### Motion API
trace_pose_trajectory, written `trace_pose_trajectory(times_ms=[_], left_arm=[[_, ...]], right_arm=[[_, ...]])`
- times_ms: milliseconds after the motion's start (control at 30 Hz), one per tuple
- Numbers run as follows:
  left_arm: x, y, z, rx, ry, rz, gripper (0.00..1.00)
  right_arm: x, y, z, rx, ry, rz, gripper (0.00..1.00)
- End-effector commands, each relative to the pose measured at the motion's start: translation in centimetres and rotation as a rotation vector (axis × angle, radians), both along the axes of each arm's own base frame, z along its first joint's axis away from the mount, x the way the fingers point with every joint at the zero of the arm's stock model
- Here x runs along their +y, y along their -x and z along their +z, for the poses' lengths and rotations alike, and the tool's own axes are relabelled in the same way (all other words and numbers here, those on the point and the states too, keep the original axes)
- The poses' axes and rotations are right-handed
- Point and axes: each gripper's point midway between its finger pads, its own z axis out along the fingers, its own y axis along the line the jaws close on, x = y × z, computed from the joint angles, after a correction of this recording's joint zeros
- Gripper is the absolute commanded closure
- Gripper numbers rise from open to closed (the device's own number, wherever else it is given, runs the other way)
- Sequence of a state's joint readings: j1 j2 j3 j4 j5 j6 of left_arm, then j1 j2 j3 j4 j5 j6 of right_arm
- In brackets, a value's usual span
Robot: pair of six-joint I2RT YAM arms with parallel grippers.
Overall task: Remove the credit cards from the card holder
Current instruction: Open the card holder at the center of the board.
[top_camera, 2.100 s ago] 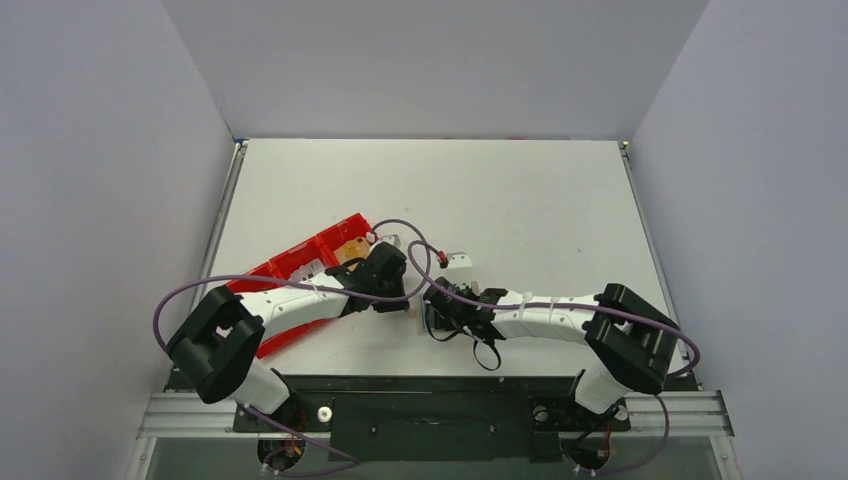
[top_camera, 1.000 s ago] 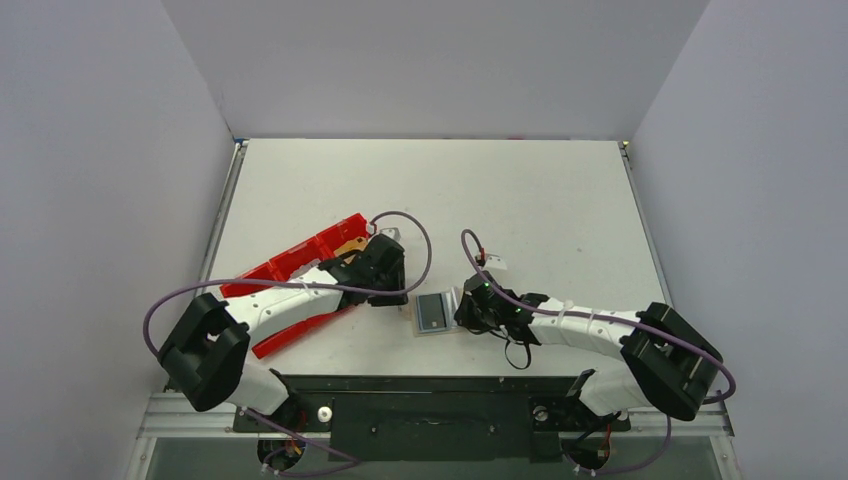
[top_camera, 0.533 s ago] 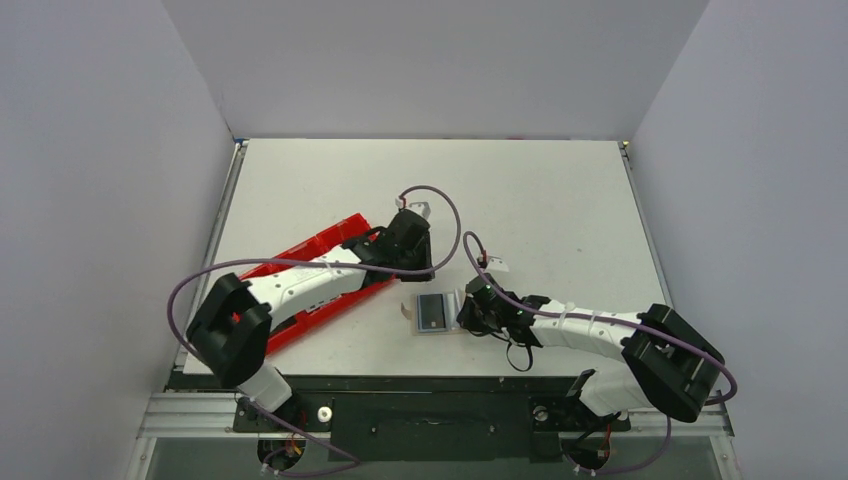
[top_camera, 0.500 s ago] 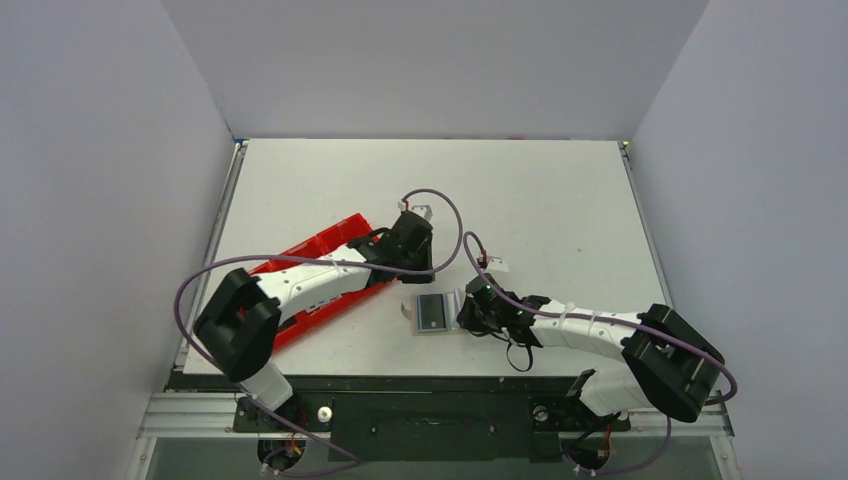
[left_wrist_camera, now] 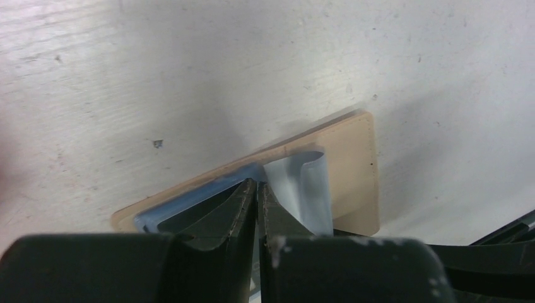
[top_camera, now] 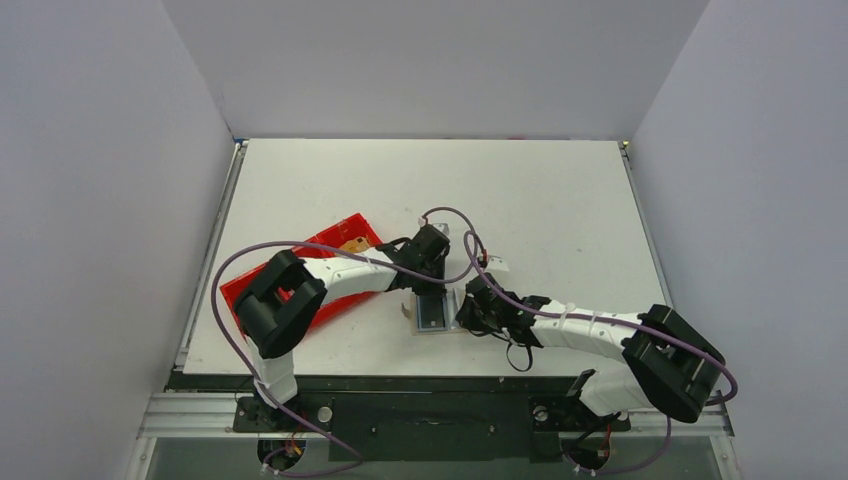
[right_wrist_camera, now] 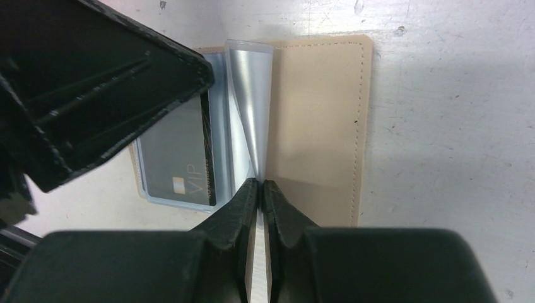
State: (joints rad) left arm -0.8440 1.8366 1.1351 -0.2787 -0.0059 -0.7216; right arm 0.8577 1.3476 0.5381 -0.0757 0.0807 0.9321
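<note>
**Kid:** Where was everything?

**Robot:** The white table (top_camera: 540,200) was the biggest thing. The red tray (top_camera: 325,238) sat at 9 o'clock from the table's middle. The card holder (right_wrist_camera: 318,126) lay open and flat at 6 o'clock, near my bases.

**Kid:** And your grippers?

**Robot:** My left gripper (left_wrist_camera: 255,187) came at the holder from 12 o'clock, and its jaws were pressed together. The tips sat at the edge of the blue pocket. I could not tell if they had caught anything. My right gripper (right_wrist_camera: 258,184) came in from 3 o'clock. Its jaws looked pinched on the clear flap (right_wrist_camera: 249,107), which curled up off the tan half.

**Kid:** Where were the credit cards?

**Robot:** I saw only one, a dark card (right_wrist_camera: 180,158) marked VIP. It was tucked in the pocket at 9 o'clock from the flap.

**Kid:** How would you get it out nicely?

**Robot:** I think my right gripper should hold the flap up and out of the way. My left jaws would need to open a little and bite only the card's edge, not the pocket. Then I would pull slowly and flat, so the holder did not slide along too. I could not tell which way the pocket opened.
</note>
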Motion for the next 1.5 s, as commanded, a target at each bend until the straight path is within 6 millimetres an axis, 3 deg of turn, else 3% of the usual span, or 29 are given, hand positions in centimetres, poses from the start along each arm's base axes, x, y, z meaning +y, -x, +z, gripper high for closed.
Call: trace_pose_trajectory(times_ms=[0, 200, 467, 767, 1133, 1300, 1467], left_arm=[[-3.5, -0.5, 2.1, -0.036, 0.107, -0.042, 0.97], [-4.9, -0.1, 2.0, -0.024, 0.142, -0.065, 0.97], [-5.7, 0.7, 2.1, -0.006, 0.18, -0.098, 0.97], [-7.0, 1.6, 2.7, 0.001, 0.213, -0.138, 0.97], [-9.3, 2.2, 2.2, 0.029, 0.252, -0.18, 0.93], [-9.8, 2.4, 0.8, 0.062, 0.254, -0.179, 0.9], [-9.7, 2.4, 0.7, 0.065, 0.253, -0.181, 0.88]], right_arm=[[0.7, -1.2, 2.3, -0.068, -0.06, -0.015, 0.96], [0.7, -1.6, 3.5, -0.095, -0.061, -0.01, 0.93], [-0.1, -2.1, 6.4, -0.147, -0.062, -0.025, 0.73], [-2.2, -2.0, 10.3, -0.216, -0.067, -0.071, 0.61], [-5.5, -1.0, 10.1, -0.229, -0.015, -0.146, 0.6], [-6.0, -0.7, 9.2, -0.216, -0.007, -0.161, 0.61], [-5.8, -0.6, 8.8, -0.207, -0.018, -0.159, 0.62]])
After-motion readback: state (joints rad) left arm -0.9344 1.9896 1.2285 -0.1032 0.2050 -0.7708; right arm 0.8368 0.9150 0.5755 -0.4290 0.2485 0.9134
